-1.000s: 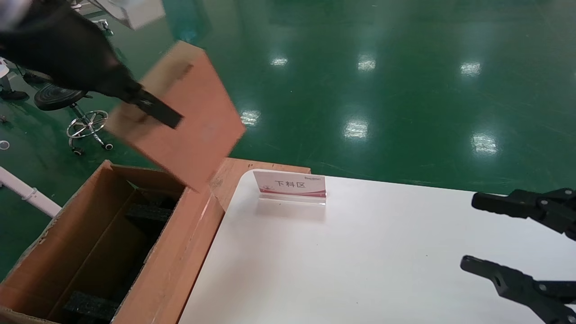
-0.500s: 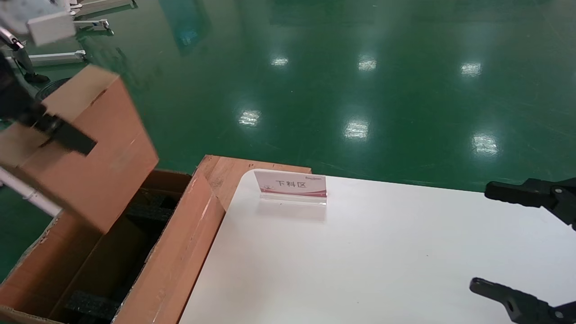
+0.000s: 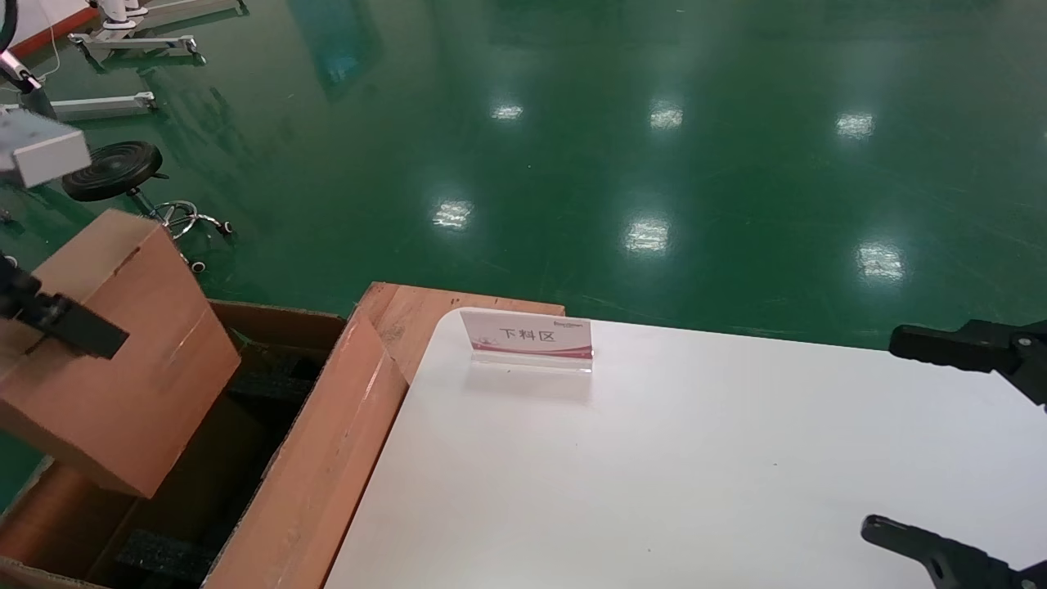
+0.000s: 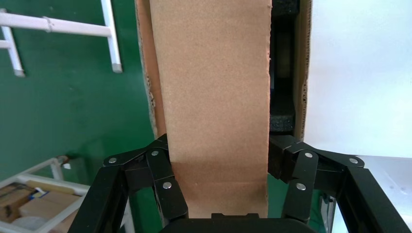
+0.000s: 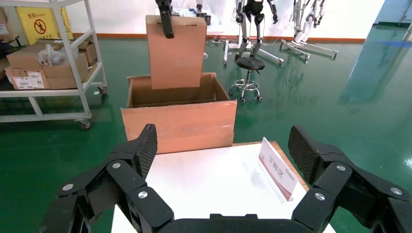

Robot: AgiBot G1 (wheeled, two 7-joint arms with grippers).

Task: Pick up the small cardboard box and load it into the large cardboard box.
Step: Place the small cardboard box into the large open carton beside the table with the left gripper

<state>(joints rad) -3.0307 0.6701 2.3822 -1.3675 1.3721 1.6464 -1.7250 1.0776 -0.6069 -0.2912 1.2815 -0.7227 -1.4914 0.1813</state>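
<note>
**Left claw holding the small box over the open carton**

The robot's left claw [image 4: 218,194] is pinching the small cardboard box [image 3: 114,360], with one finger pressed on each of its long sides, as the left wrist view is showing. In the head view the box is hanging tilted at the left, its lower corner dipping just inside the mouth of the large cardboard box [image 3: 319,466]. The right wrist view is showing the same thing from across the bench: the small box [image 5: 176,51] is upright above the carton [image 5: 177,124], with its lower part behind the carton's near wall. Whether it is touching anything inside cannot be told.

The carton is standing open beside the white bench [image 3: 695,458], with black foam blocks [image 3: 164,552] lying on its floor. A small sign [image 3: 527,339] is standing on the bench near the carton.

The right claw [image 5: 223,160] is resting spread wide and holding nothing, at the right edge of the bench, well apart from the work.

The step in hand appears to be the loading itself: the pick-up is done and the box is not yet set down. The next move is likely calling for a straight lowering between the carton's walls, levelling the box so it is clearing the foam, before the fingers are letting go.
</note>
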